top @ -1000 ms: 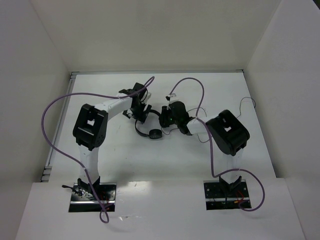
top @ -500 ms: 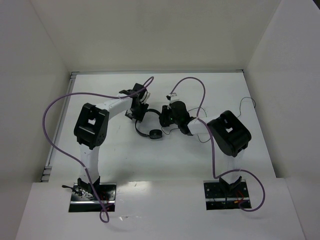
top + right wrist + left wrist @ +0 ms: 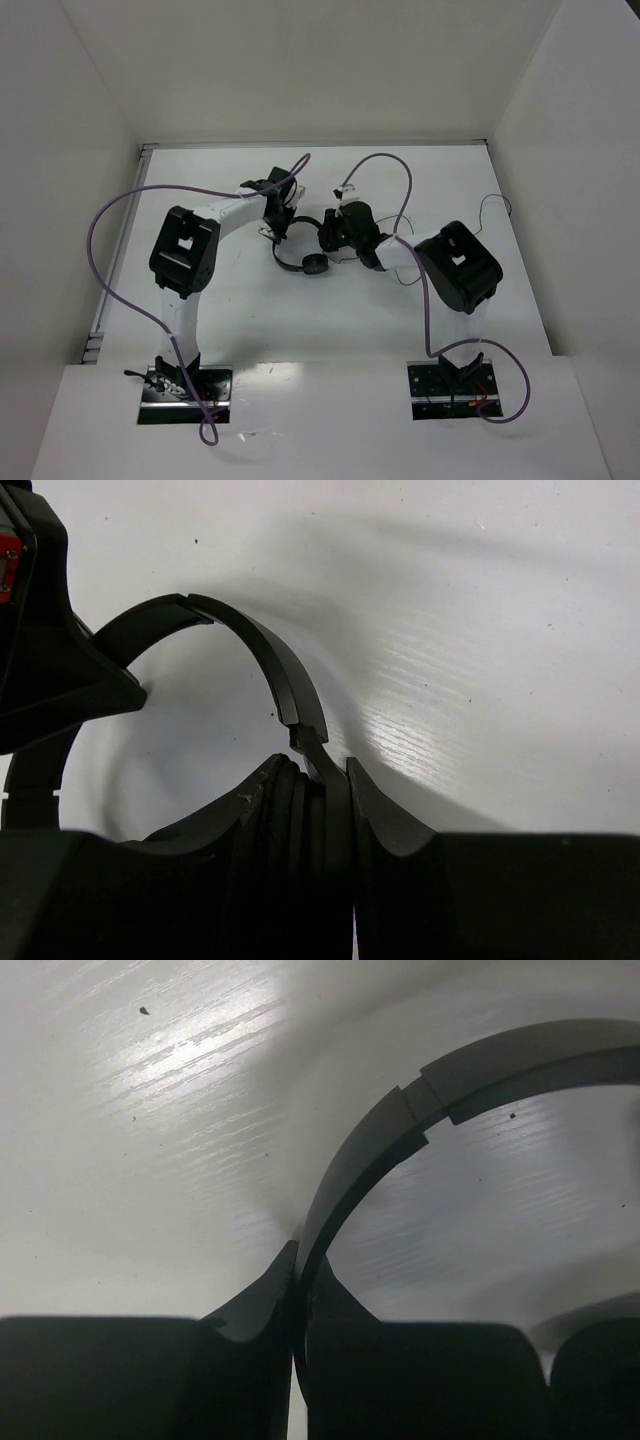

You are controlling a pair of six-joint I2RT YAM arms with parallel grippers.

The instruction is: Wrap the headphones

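Observation:
The black headphones [image 3: 296,262] lie mid-table between both arms. My left gripper [image 3: 279,228] [image 3: 298,1262] is shut on the thin headband [image 3: 372,1148], which arcs up and to the right from its fingertips. My right gripper [image 3: 336,232] [image 3: 314,766] is shut on one padded earcup [image 3: 300,810], with the headband [image 3: 262,648] curving away to the left toward the left gripper's body [image 3: 50,670]. The other earcup [image 3: 313,265] rests free on the table. A thin black cord [image 3: 497,203] shows to the right of the right arm.
Thick purple cables [image 3: 120,205] [image 3: 385,165] loop above both arms. White walls close in the table on the left, back and right; the back edge [image 3: 310,144] and left edge [image 3: 98,325] are visible. Arm bases [image 3: 185,385] [image 3: 455,385] sit at the near edge.
My left gripper has closed from open onto the headband. The free earcup and headband have shifted slightly. The right gripper has kept its hold on the earcup.

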